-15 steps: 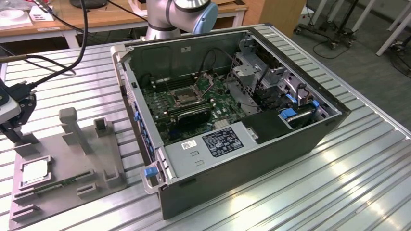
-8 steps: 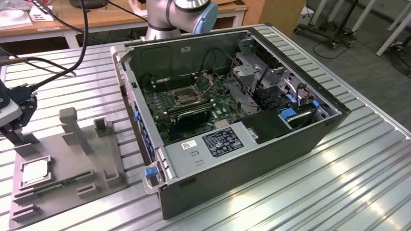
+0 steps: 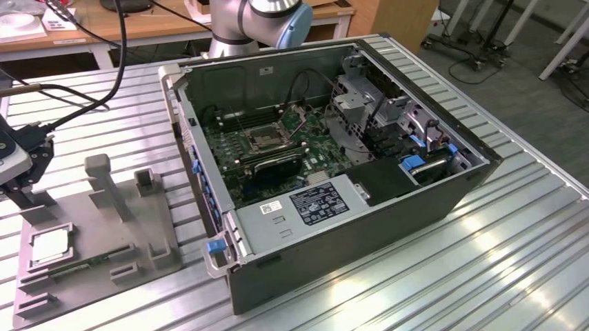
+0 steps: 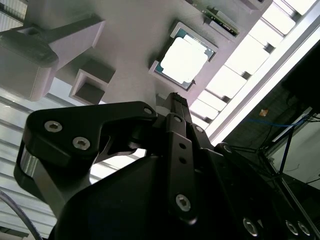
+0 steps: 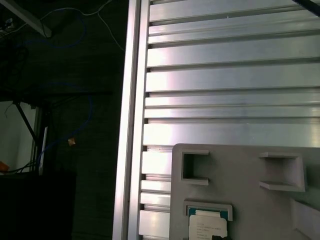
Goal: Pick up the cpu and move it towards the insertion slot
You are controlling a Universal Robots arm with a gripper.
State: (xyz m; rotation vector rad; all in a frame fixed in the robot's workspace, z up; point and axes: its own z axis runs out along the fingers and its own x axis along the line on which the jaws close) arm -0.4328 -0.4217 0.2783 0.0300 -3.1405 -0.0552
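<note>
Fingers: the gripper [image 4: 178, 99] hangs tips-down over the grey fixture plate [image 3: 87, 227], fingers pressed together with nothing between them.
Cpu: the cpu [image 4: 183, 61] lies flat in its corner-framed pocket on the plate, silvery top up, just beyond the fingertips, not yet lifted.
Why there: I'd say the raised corners keep the chip square and open to a grab from above.
Tabletop: the ribbed tabletop [image 3: 414, 276] carries plate and computer case [image 3: 368, 221] side by side.
Case: open side up, so the board faces the arm.
Insertion slot: the insertion slot [image 3: 261, 140] sits on the green board, well apart from the cpu.
Arm: the arm's base [image 3: 253, 17] rises beyond the case; wrist end at the exterior view's left edge, pointing down.
</note>
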